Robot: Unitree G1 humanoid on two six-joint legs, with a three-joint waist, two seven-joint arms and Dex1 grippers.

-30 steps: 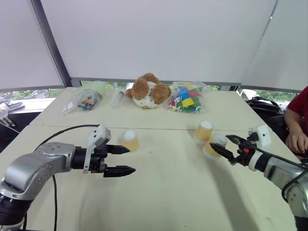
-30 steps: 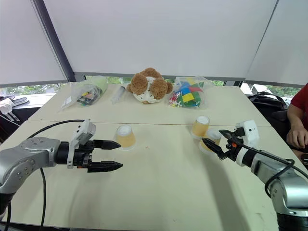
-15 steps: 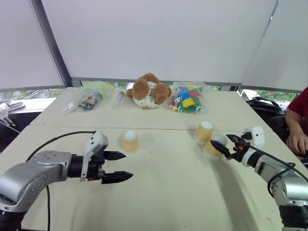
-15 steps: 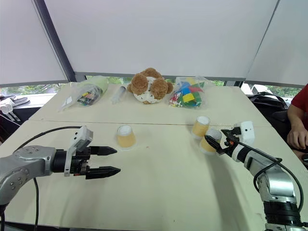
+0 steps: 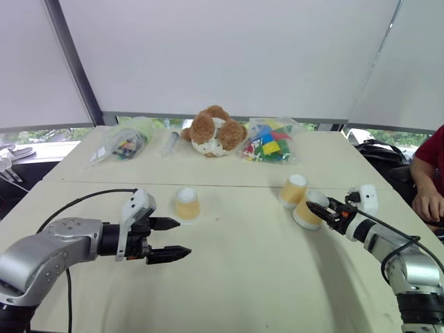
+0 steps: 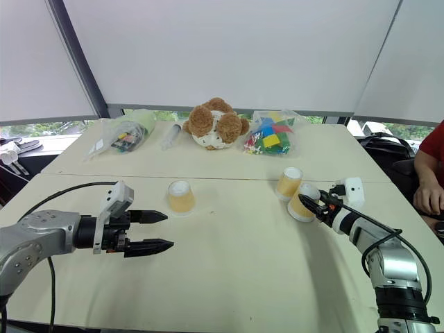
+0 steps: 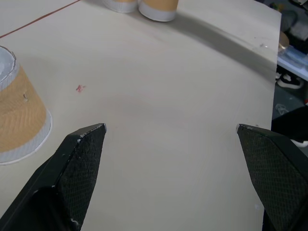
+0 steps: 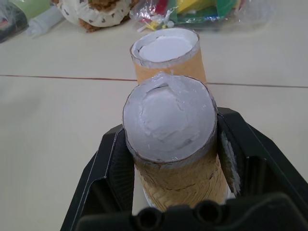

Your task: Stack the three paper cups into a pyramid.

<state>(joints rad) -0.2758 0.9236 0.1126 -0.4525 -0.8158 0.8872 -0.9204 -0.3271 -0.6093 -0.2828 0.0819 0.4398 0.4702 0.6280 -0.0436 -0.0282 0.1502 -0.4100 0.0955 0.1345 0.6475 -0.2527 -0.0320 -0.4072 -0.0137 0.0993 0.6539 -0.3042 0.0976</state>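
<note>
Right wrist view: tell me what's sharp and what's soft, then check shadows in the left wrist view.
Right wrist view: the gripped cup is crisp, the teddy bear behind soft. Left wrist view: a broad shadow trails from the two far cups across the table.

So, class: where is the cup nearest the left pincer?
That cup stands upside down on the table's left half, just beyond the open left pincer, apart from it.

Tan, ribbed sides and white bases are shown by the three paper cups [image 6: 180, 197] [image 6: 288, 182] [image 6: 302, 202]. At twelve o'clock a brown teddy bear [image 6: 214, 123] with a cream, spotted belly is seen; at one o'clock, a clear bag of red, yellow, green and blue blocks [image 6: 271, 134]. The table [image 6: 229, 277] is pale cream.
</note>
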